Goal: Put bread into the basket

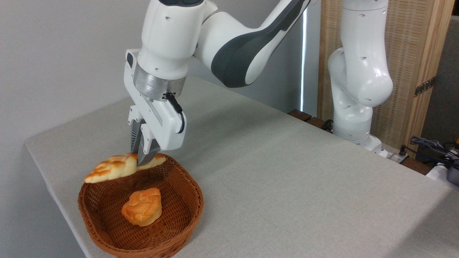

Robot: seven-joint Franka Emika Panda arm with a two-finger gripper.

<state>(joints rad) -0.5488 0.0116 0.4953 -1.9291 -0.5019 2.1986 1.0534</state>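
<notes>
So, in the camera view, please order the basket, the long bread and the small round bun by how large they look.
1. basket, clearly the largest.
2. bread, held by the gripper over the basket's far rim.
3. bun, smallest, inside the basket.

1. The grey cloth-covered table lies bare across the middle and right of the frame, giving open passage there.
2. At lower left, the brown woven wicker basket takes up the table's near corner.
3. Inside it, a small round knotted orange bun sits at the centre; bare weave remains around it.
4. The long golden braided bread, clamped in the white two-finger gripper, spans the basket's back rim, blocking that side.
5. The white arm fills the upper middle.
</notes>
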